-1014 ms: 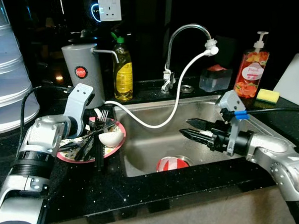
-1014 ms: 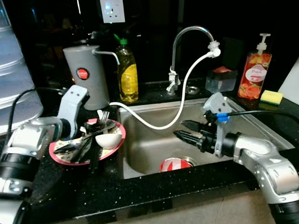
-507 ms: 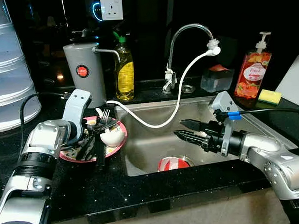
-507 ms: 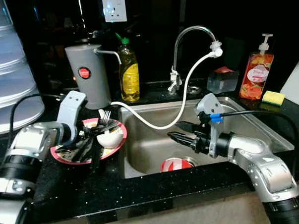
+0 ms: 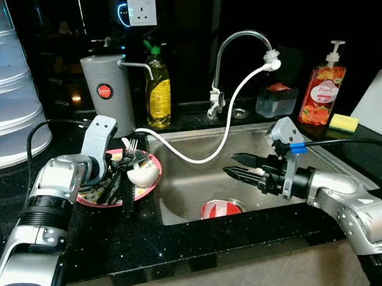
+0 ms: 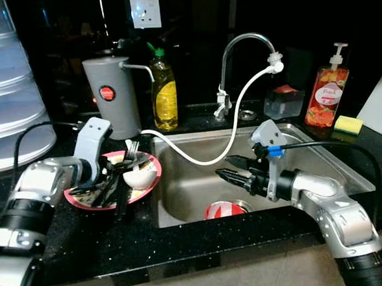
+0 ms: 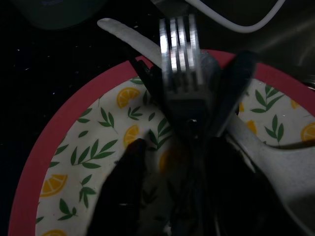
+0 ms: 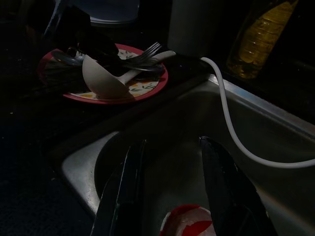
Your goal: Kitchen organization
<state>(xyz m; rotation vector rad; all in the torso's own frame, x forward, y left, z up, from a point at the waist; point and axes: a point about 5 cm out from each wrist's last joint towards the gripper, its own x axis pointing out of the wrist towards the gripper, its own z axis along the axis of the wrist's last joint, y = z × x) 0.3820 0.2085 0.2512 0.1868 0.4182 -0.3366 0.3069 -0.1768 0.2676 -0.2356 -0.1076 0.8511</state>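
Observation:
A red-rimmed plate (image 5: pixel 86 199) with a lemon pattern sits on the black counter left of the sink (image 5: pixel 199 180). It carries a white spoon (image 5: pixel 142 177), a fork (image 7: pixel 179 49) and dark cutlery. My left gripper (image 5: pixel 129 161) lies low over the plate, its fingers (image 7: pixel 125 187) open on either side of the fork's handle. The fork's tines point up toward the sink corner. Above the sink basin my right gripper (image 5: pixel 230 164) hovers open, holding nothing and pointing toward the plate. Below it a red and white dish (image 5: pixel 220 209) lies on the sink bottom.
A grey jug (image 5: pixel 106 93) and a yellow soap bottle (image 5: pixel 156 87) stand behind the plate. A white hose (image 5: pixel 228 129) hangs from the tap (image 5: pixel 237 43) across the sink. An orange pump bottle (image 5: pixel 320 93) and a sponge (image 5: pixel 342 122) sit at the back right, stacked clear tubs (image 5: pixel 9 106) at the far left.
My right gripper has edged slightly left over the sink, still open. The left gripper stays on the plate with the fork. The camera has shifted a little.

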